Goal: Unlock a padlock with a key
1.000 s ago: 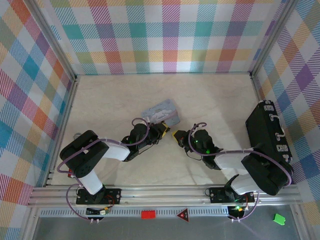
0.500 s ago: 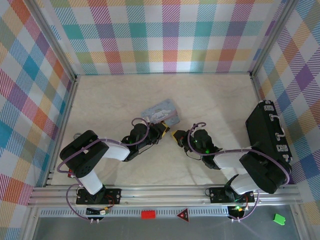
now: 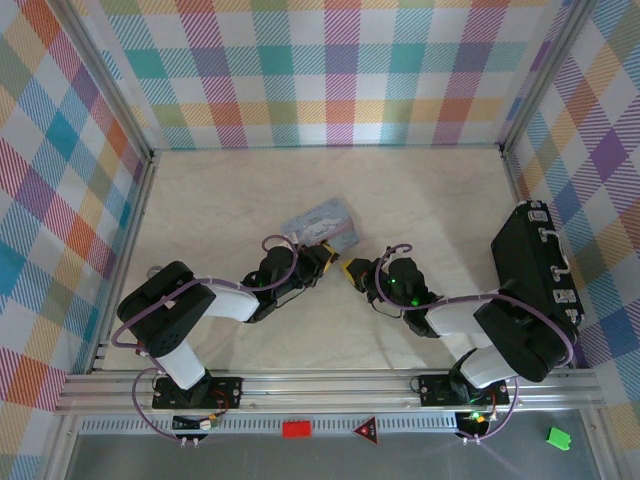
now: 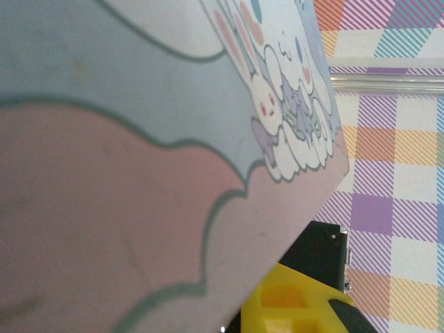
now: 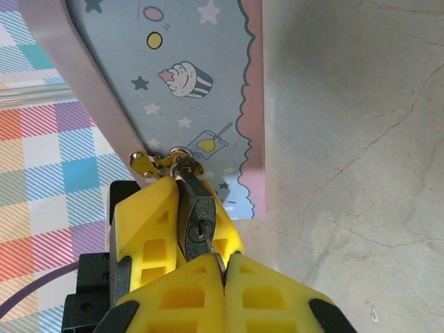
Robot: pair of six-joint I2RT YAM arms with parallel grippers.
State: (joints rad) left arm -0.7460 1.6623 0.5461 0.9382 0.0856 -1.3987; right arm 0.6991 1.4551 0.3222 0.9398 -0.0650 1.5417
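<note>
Above: open beige marbled tabletop (image 3: 220,200), black hard case (image 3: 530,260) at 3 o'clock, left gripper (image 3: 328,259) and right gripper (image 3: 351,269) meet at the pale blue cartoon-printed tin's (image 3: 320,220) 6 o'clock edge. Left wrist: tin lid, plaid wall (image 4: 402,208) at 3 o'clock. Right wrist: tiny silvery-and-black padlock (image 5: 198,225) on the hasp (image 5: 163,159), pinched by left fingers (image 5: 146,222); right fingers (image 5: 270,298) pressed together at its keyhole.

The padlock's (image 5: 200,229) dark metal is gleaming dully, yellow plastic fingers (image 5: 149,215) are looking matt, the printed tin (image 5: 201,76) is shining smooth, and the table (image 5: 347,139) is showing veined stone.
</note>
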